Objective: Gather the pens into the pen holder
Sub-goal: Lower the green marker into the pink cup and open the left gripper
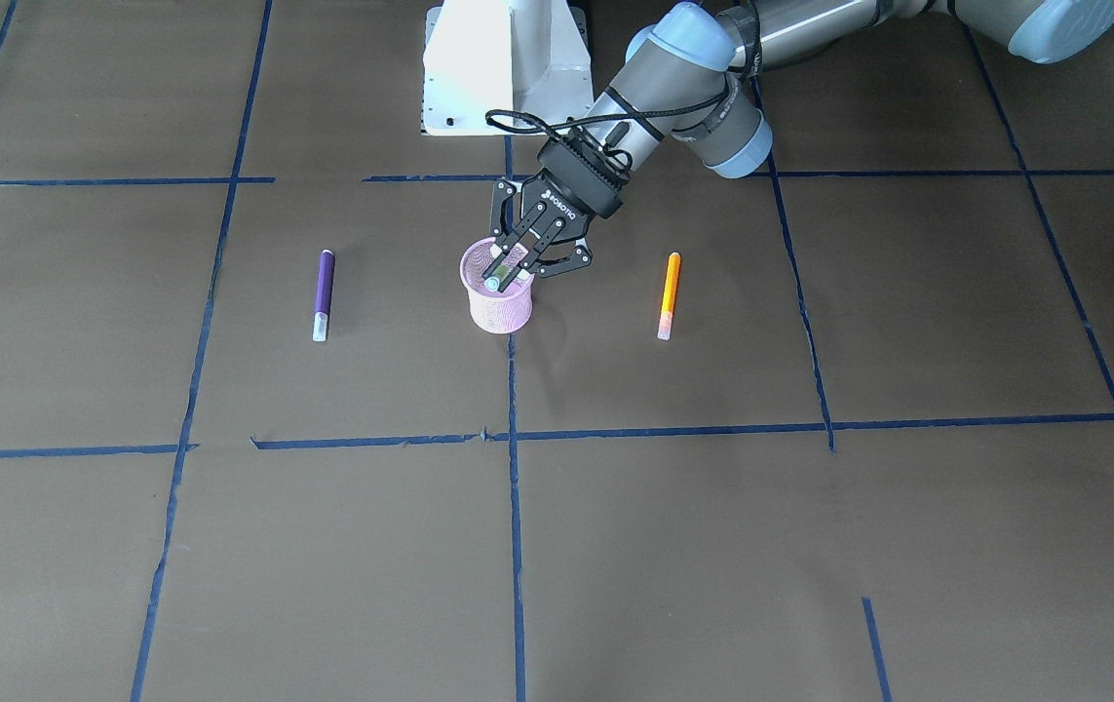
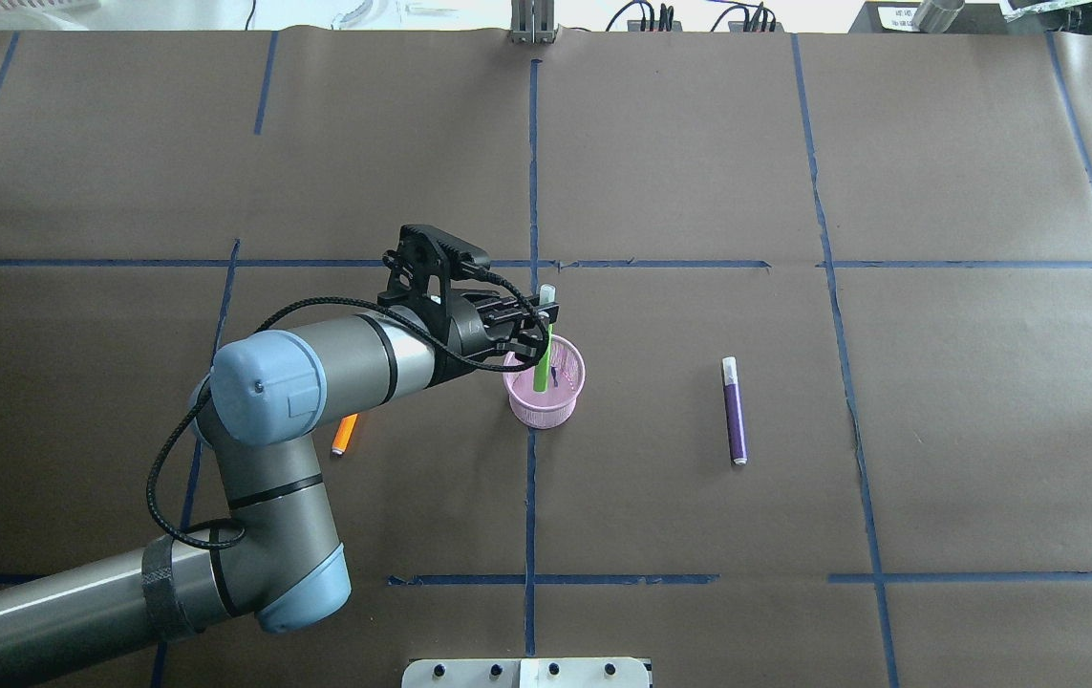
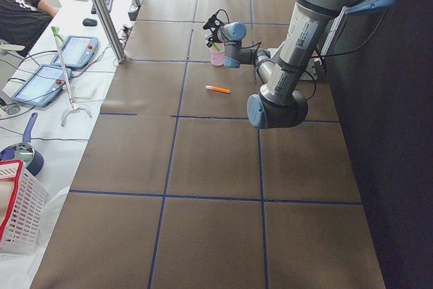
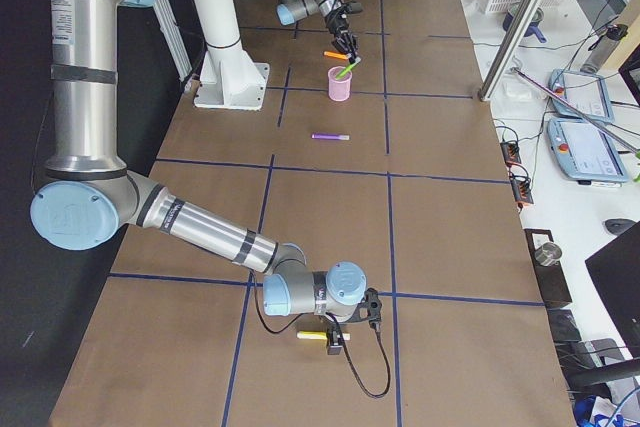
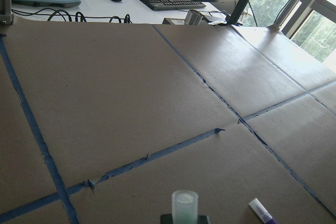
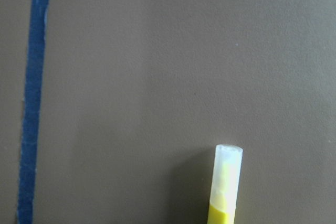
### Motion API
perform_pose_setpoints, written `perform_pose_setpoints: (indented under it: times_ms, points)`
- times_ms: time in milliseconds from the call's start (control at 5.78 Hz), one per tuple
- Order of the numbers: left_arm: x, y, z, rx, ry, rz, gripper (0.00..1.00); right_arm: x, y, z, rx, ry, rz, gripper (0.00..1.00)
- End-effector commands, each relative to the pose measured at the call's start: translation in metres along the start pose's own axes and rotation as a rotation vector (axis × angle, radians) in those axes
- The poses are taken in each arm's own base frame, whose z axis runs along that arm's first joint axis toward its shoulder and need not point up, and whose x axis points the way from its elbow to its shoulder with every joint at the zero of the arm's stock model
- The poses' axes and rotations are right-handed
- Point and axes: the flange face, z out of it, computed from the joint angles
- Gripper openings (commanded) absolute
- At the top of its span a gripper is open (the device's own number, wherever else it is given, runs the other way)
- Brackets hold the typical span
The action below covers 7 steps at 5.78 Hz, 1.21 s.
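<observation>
My left gripper [image 2: 542, 320] is shut on the green pen [image 2: 543, 358] and holds it tilted over the pink mesh pen holder [image 2: 546, 409]. The pen's lower end is inside the cup and its pale cap [image 5: 185, 203] sticks out past the fingertips. The purple pen [image 2: 734, 411] lies flat on the table on my right side. The orange pen [image 1: 670, 292] lies flat on my left side, half hidden under my left arm in the overhead view. My right gripper [image 4: 336, 337] hangs low over a yellow pen [image 6: 226, 190] at the table's far right end. I cannot tell whether it is open or shut.
The robot's white base [image 1: 503, 68] stands just behind the holder. Blue tape lines cross the brown table cover. Operator desks with tablets and a red-rimmed basket [image 3: 17, 208] lie beyond the table's far edge.
</observation>
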Motion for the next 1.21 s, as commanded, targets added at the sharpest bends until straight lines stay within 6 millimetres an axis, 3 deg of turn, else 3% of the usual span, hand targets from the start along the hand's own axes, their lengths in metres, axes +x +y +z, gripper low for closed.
perform_pose_setpoints:
  times_ms: [0, 173, 519, 865, 1038]
  points:
    - [0.003, 0.002, -0.001, 0.001, 0.005, 0.001, 0.62, 0.000, 0.000, 0.000, -0.001, 0.000, 0.001, 1.00]
    - [0.005, 0.000, -0.003, 0.005, 0.009, -0.005, 1.00, 0.000, 0.000, 0.000, -0.001, 0.000, 0.001, 1.00]
    - [0.012, -0.013, -0.013, 0.022, 0.021, -0.011, 1.00, 0.000, 0.000, -0.001, 0.001, 0.000, -0.001, 1.00]
    - [-0.020, -0.049, -0.018, -0.049, -0.083, 0.000, 1.00, 0.000, 0.000, 0.000, -0.001, 0.002, -0.001, 1.00]
    - [-0.042, -0.084, -0.036, -0.197, -0.120, -0.026, 1.00, 0.001, 0.001, 0.001, -0.002, 0.002, 0.002, 1.00]
